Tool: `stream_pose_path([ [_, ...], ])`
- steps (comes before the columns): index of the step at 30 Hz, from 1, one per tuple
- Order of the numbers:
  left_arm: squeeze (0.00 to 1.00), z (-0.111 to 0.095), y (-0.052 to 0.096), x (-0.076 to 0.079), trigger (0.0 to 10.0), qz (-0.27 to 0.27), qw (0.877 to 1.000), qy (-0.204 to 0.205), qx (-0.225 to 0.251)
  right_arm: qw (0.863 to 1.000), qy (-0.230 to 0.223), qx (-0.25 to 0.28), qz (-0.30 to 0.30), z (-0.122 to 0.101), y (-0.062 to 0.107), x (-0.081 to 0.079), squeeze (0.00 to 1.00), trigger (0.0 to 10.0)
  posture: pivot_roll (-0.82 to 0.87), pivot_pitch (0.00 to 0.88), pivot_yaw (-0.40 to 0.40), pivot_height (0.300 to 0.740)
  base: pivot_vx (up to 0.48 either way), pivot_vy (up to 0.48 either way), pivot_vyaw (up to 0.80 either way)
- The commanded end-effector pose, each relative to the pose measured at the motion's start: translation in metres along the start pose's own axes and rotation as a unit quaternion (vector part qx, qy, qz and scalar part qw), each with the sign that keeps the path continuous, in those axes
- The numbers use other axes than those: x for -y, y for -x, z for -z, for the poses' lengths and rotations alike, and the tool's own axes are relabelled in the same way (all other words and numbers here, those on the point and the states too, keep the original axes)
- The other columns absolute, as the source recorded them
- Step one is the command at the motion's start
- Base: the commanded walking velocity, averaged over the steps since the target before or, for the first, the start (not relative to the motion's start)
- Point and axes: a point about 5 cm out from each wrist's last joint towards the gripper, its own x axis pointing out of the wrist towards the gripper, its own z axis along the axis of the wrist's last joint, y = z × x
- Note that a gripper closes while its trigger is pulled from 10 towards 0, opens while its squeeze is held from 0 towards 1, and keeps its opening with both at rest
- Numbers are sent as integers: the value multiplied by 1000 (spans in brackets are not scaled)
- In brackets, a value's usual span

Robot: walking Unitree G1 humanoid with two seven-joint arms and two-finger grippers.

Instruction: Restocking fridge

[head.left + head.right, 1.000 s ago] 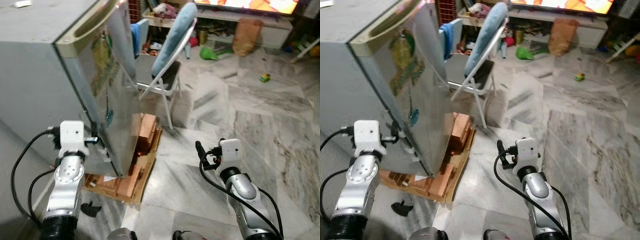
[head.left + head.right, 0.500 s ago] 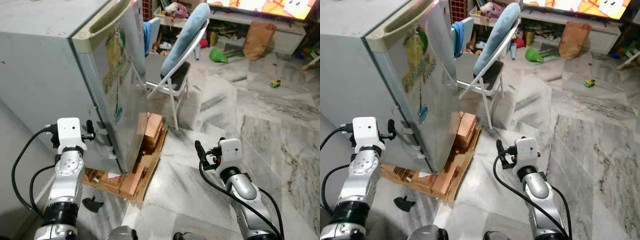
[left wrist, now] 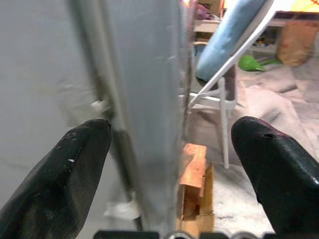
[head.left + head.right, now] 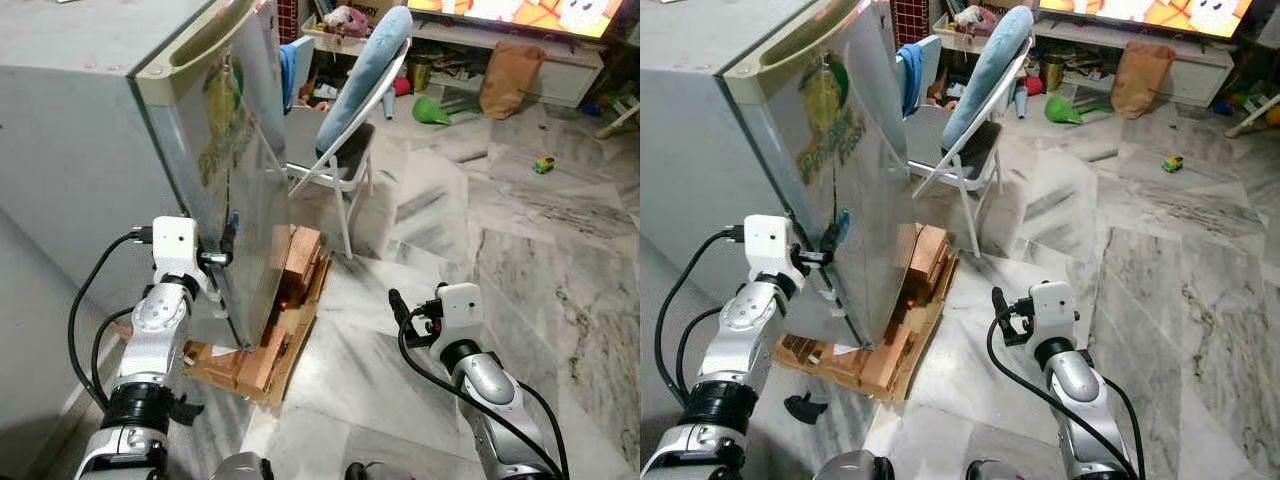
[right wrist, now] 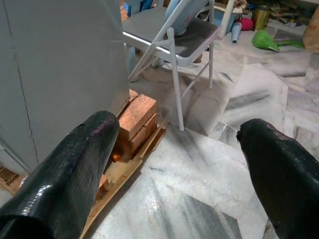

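The grey fridge (image 4: 110,130) stands on bricks and cardboard, its door (image 4: 240,160) carrying a green and yellow sticker (image 4: 830,130). My left gripper (image 4: 227,242) is open at the door's lower hinge-side edge. In the left wrist view its fingers (image 3: 70,169) straddle that edge (image 3: 149,109), one on the fridge's side wall and one on the door's front. My right gripper (image 4: 396,306) is open and holds nothing, low over the marble floor, to the right of the fridge. Its wrist view looks at the bricks (image 5: 137,117).
A folding chair (image 4: 345,150) with a blue cushion stands just past the fridge door. Bricks (image 4: 298,262) and cardboard (image 4: 240,365) lie under the fridge. A black object (image 4: 186,408) lies by my left arm. Further off are a green funnel (image 4: 436,108), a brown bag (image 4: 505,75) and a toy car (image 4: 543,165).
My left gripper has moved from the fridge's side wall over to the door's edge, which now lies between its fingers. The camera has shifted slightly. The right arm is unmoved.
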Motion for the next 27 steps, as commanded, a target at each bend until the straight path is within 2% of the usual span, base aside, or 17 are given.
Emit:
stream_pose_path([
  [1,0,-1,-3,5,10000,16,1000,3,1,1000,-1,6,1,-4,1,1,0,10000,58,89,-6,740,0,0,0],
  [4,0,-3,-7,4,10000,17,1000,-8,2,1000,-2,5,1,-4,1,1,0,10000,58,89,-6,740,0,0,0],
  [6,0,-5,-14,-6,10000,-15,1000,-18,-3,1000,-1,5,0,-4,2,0,0,10000,50,91,-4,740,0,0,0],
  [7,0,-5,-14,-6,10000,-15,1000,-18,-3,1000,-1,5,0,-4,2,0,0,10000,50,91,-4,740,0,0,0],
  [11,0,-14,-23,-23,10000,-46,999,-21,-5,1000,-1,11,4,-7,3,0,0,10000,35,97,1,740,0,0,0],
  [16,0,-24,-32,-21,10000,-28,999,-44,-2,1000,-3,19,-2,-12,2,-1,0,10000,25,115,-1,740,0,0,0],
  [18,0,-35,-41,-11,10000,1,999,-50,8,999,-15,15,-37,-15,5,-7,0,10000,23,115,-1,740,0,0,0],
  [20,0,-52,-49,15,10000,66,994,-82,34,998,-17,-29,-58,-8,16,-10,0,10000,24,115,-3,740,0,0,0],
  [22,0,-63,-54,34,10000,95,990,-88,52,997,-20,-65,-41,0,28,-6,0,10000,32,113,-5,740,0,0,0],
  [23,0,-76,-58,63,10000,142,984,-83,70,994,-21,-99,-44,10,47,-5,0,10000,32,111,-7,740,0,0,0],
  [25,0,-87,-59,88,10000,177,977,-85,88,992,-13,-120,-44,15,60,-4,0,10000,26,111,-4,740,0,0,0],
  [26,0,-90,-60,95,10000,187,974,-84,93,991,-8,-127,-41,16,61,-3,0,10000,21,114,-4,740,0,0,0],
  [27,0,-100,-58,120,10000,222,968,-61,104,990,-9,-134,-35,20,68,0,0,10000,18,115,-3,740,0,0,0],
])
